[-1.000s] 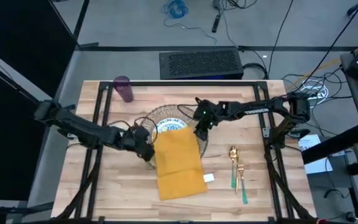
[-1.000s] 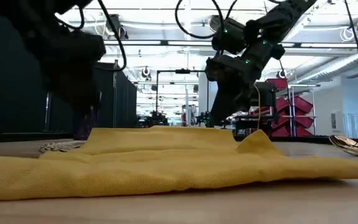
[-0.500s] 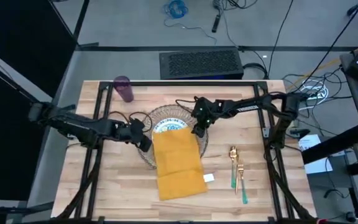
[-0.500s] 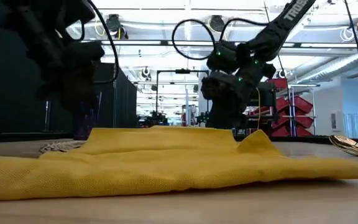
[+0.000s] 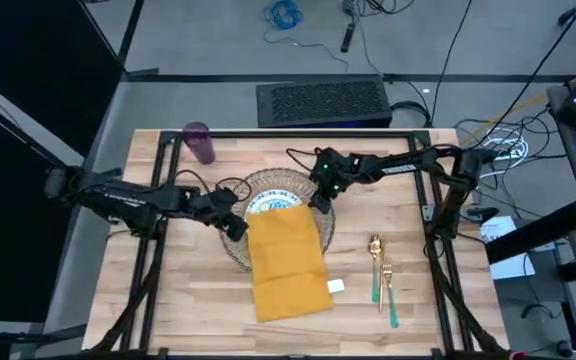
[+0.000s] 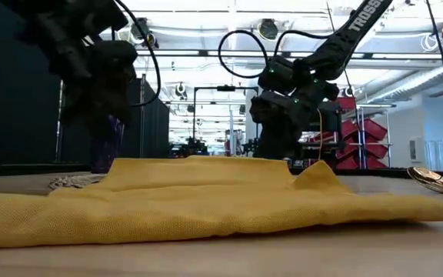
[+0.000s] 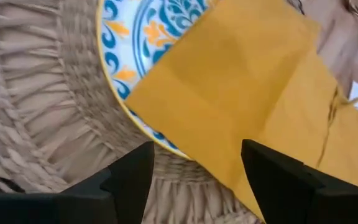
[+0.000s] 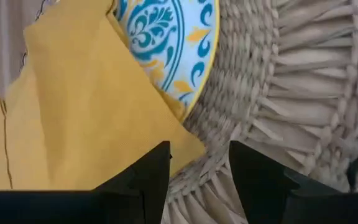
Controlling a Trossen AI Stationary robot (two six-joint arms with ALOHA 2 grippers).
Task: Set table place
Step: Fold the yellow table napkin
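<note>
Both claws, left claw [image 5: 230, 222] and right claw [image 5: 318, 200], hang unclenched over the napkin [image 5: 288, 265]; a lopsided pinch could drag the plate [image 5: 265, 203].

The napkin [image 5: 288, 263] overlaps the plate [image 5: 268, 203] on the mat [image 5: 236, 240]; cutlery [image 5: 381, 278] lies right, seemingly apart.

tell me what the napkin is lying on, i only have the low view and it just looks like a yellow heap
Observer: In the high view the napkin covers the near part of the plate, which sits on the woven mat.
Operator: are either arm's fingers holding it
Observer: No. The left gripper is open over the mat and plate edge, holding nothing.
Operator: and the right one
Observer: The right gripper is open too, over the napkin's corner and the mat.
Operator: where's the cutlery
Observer: The fork and spoon lie on the table, to the right of the napkin.
</note>
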